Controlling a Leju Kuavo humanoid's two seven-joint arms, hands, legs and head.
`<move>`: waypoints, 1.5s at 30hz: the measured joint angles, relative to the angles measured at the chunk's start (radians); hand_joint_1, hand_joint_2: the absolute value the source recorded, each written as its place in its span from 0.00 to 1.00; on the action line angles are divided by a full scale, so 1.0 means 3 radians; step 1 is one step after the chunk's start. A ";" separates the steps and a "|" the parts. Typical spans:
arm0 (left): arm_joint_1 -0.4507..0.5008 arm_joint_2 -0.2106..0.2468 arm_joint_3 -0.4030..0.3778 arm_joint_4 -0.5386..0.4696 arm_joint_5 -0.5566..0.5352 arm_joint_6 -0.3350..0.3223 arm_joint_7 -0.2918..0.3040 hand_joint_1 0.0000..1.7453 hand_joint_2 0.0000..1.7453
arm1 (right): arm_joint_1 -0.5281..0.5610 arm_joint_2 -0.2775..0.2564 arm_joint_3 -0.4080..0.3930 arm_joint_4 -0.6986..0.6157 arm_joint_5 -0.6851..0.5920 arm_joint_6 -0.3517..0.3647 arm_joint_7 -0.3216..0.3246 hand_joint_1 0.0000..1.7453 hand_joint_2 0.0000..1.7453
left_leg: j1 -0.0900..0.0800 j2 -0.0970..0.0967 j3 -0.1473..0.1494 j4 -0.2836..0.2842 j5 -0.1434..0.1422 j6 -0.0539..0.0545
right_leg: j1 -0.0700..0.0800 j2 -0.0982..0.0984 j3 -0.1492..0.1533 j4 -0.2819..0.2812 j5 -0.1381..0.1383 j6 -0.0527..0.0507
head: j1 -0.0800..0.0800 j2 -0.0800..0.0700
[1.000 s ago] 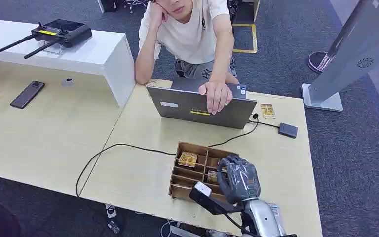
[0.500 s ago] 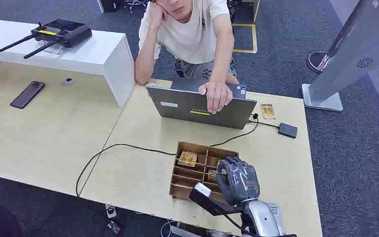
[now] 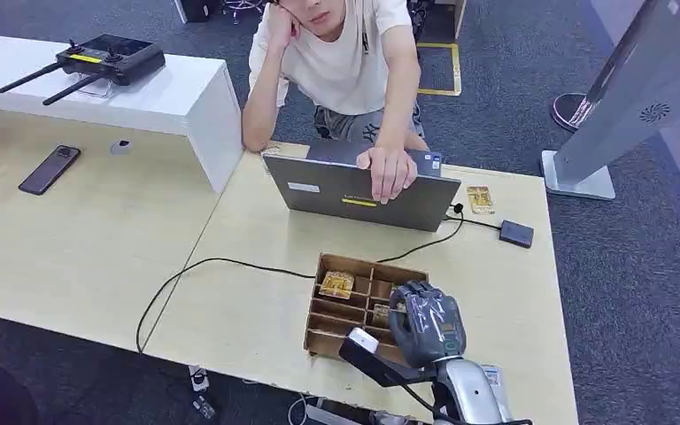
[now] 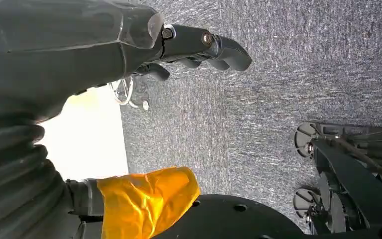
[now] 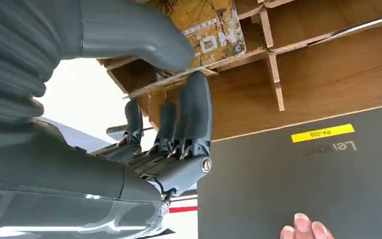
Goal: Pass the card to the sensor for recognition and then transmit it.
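A wooden divided box (image 3: 336, 305) was seen near the table's (image 3: 248, 230) front edge, with a yellow card (image 3: 336, 284) lying in a far-left compartment. The right hand (image 3: 427, 323) was positioned over the box's right side, so that what lay beneath it was hidden. Beyond the box, a grey laptop (image 3: 359, 193) was touched by a person's hand (image 3: 390, 173). To the far right, a second card (image 3: 480, 199) and a small dark sensor (image 3: 516, 234) were lying on the table.

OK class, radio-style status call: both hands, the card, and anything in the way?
Right hand over wooden tray, thumb and fingers touching a card; grip unconfirmed. Left hand hanging over floor, holding nothing. Person's hand resting on laptop behind the tray.
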 joint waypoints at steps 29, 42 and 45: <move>-0.0011 0.0028 -0.0006 0.0001 -0.0029 0.0039 -0.0004 0.00 1.00 | 0.0004 0.0000 -0.0020 -0.0056 0.0018 -0.0168 0.0038 1.00 1.00 | 0.0000 0.0000 0.0003 0.0000 0.0000 0.0000 | 0.0000 0.0000 0.0003 0.0000 0.0000 0.0000 | 0.0001 0.0000; -0.0001 0.0025 -0.0006 0.0001 -0.0003 0.0039 -0.0006 0.00 1.00 | 0.0111 -0.0001 -0.0132 -0.0674 -0.0014 -0.0248 0.0036 1.00 1.00 | 0.0000 0.0000 0.0003 0.0000 0.0000 0.0000 | 0.0000 0.0000 0.0002 0.0000 0.0000 0.0000 | 0.0001 0.0000; 0.0000 0.0024 -0.0008 0.0000 0.0000 0.0037 -0.0006 0.00 1.00 | 0.0139 -0.0004 -0.0176 -0.0801 -0.0051 -0.0263 0.0015 1.00 1.00 | 0.0000 0.0000 0.0003 0.0000 0.0000 0.0000 | 0.0000 0.0000 0.0002 0.0000 0.0000 0.0000 | 0.0001 0.0000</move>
